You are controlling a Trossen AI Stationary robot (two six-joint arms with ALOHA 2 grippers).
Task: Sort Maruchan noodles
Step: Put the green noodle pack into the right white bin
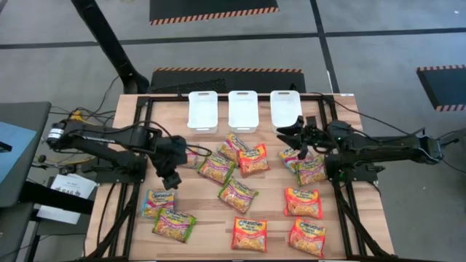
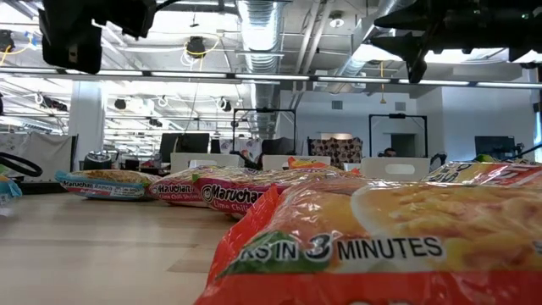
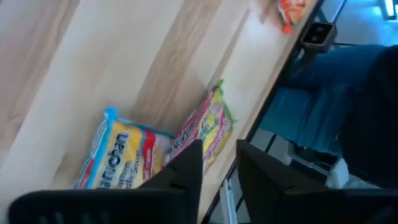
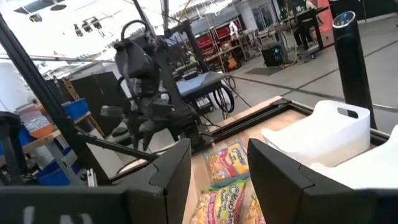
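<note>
Nearest edge: two glossy orange-red square ramen packets lay at the front of the wooden surface, one near the middle and one further right; in the low view a packet of that colour filled the foreground.
Front left: a pale yellow-blue packet with pink print lay just beside a green-yellow packet, both flat on the surface and both visible past the left arm's fingers in its wrist view.
Left hand: the left hand hung above bare wood, just behind the yellow-blue packet, its two dark fingers a little apart and holding nothing.
Middle: more Maruchan noodles lay scattered across the centre, among them a green-yellow packet, a second green-yellow one and a third orange-red packet toward the right.
Right hand: the right hand hovered over the right part of the spread, near a packet lying by the arm, with its fingers well apart and empty.
Far edge: three white rectangular plastic trays stood side by side along the back of the surface, with no packet visible inside them.
</note>
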